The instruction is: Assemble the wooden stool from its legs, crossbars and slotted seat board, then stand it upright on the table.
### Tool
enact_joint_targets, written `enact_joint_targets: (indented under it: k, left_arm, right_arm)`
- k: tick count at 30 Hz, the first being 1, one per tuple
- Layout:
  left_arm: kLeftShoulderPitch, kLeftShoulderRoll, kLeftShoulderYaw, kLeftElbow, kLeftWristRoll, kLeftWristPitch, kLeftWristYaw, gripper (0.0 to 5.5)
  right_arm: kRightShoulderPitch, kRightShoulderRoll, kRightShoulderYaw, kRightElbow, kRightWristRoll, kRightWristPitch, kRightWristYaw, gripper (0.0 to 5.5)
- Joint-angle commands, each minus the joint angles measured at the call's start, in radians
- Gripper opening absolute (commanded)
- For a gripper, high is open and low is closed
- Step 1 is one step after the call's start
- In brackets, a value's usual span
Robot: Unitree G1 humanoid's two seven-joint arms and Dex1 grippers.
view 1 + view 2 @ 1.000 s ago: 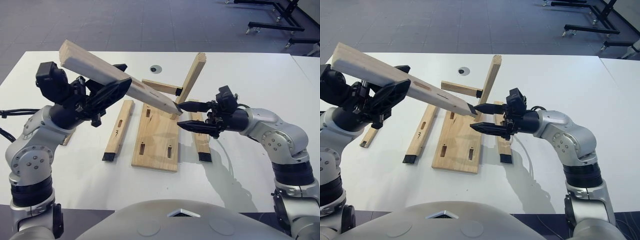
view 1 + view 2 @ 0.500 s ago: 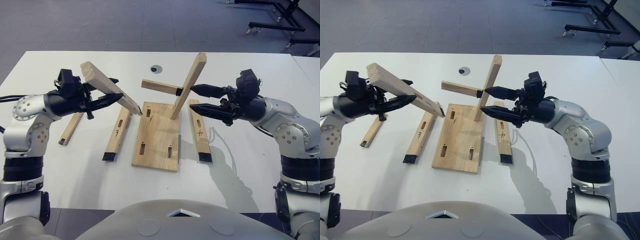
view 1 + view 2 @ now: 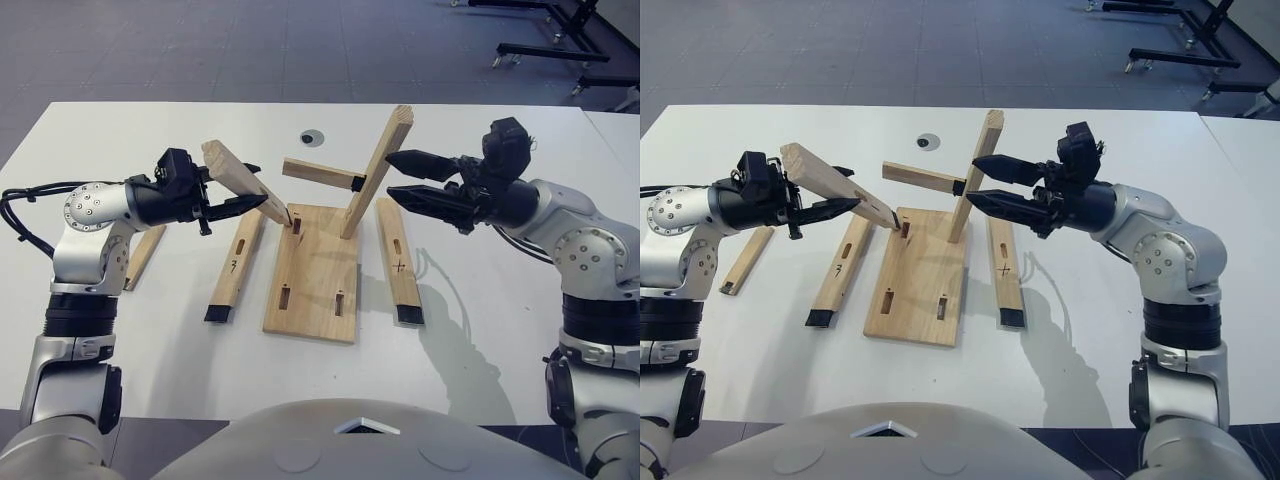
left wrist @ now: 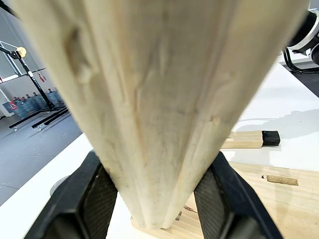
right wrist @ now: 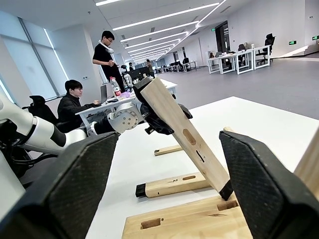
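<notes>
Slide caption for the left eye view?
Left gripper holds a leg tip-down at the seat board corner slot; open right gripper near the standing leg.

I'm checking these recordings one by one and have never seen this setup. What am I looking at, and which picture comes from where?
This is a humanoid robot with two arms, each ending in two fingers. The wide pictures come from cameras in its head; the close ones from its wrists. On the white table lies a slotted seat board, one leg standing tilted in it with a crossbar attached. Two legs lie flat beside the board. The left fingers grip another leg, its lower end at a board slot. The right fingers are open and empty.
</notes>
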Motion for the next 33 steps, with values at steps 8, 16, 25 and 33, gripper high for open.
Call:
enact_joint_targets:
  k: [8, 16, 25, 33]
  left_arm:
    - [-0.02, -0.02, -0.014, -0.023, -0.015, -0.004, -0.027, 2.02]
    - [-0.045, 0.001, -0.015, 0.002, -0.036, 0.034, -0.081, 2.02]
    - [-0.061, 0.035, -0.03, 0.043, -0.028, 0.065, -0.156, 2.02]
    - [-0.121, 0.023, -0.036, 0.14, 0.048, -0.035, -0.139, 2.02]
  right_arm:
    - [-0.024, -0.006, 0.036, 0.015, -0.062, -0.009, 0.029, 3.74]
    - [-0.008, 0.008, 0.055, -0.014, -0.093, -0.021, 0.026, 3.74]
    - [-0.031, 0.016, 0.028, -0.004, -0.08, -0.019, 0.025, 3.74]
    - [-0.026, 0.025, 0.026, -0.008, -0.078, -0.021, 0.021, 3.74]
